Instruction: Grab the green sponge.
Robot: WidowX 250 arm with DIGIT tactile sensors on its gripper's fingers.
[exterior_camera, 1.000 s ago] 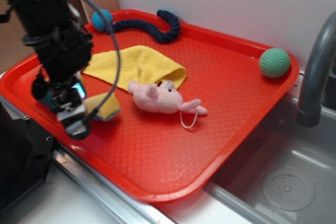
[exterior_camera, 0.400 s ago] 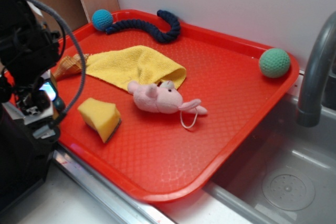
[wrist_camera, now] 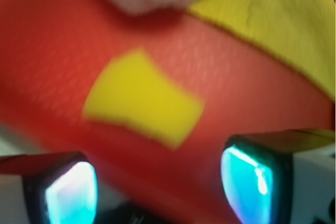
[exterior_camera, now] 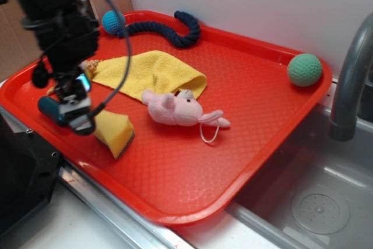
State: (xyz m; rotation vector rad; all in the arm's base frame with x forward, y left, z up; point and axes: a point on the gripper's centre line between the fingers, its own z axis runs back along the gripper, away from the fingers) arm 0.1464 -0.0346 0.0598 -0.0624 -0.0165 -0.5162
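The green sponge point(exterior_camera: 114, 132) is a yellow foam wedge with a thin dark layer on its lower edge. It lies near the front left of the red tray point(exterior_camera: 245, 126). My gripper point(exterior_camera: 77, 119) hangs just left of the sponge, partly covering its left corner. In the wrist view the sponge point(wrist_camera: 140, 97) is blurred and lies ahead of the gripper point(wrist_camera: 163, 190). The two fingertips point(wrist_camera: 251, 181) stand wide apart with nothing between them. The gripper is open and empty.
A pink plush pig point(exterior_camera: 178, 109) lies right of the sponge, with a yellow cloth point(exterior_camera: 151, 73) behind it. A dark teal capsule point(exterior_camera: 50, 111) is beside the gripper. A navy rope point(exterior_camera: 169, 28), a blue ball point(exterior_camera: 112, 21) and a mint ball point(exterior_camera: 304, 69) sit along the tray's far side. A sink and faucet point(exterior_camera: 349, 80) are at the right.
The arm swung left off the sponge toward the tray's left edge, then came back right; the gripper is now beside the sponge again. The sponge has turned and shifted slightly.
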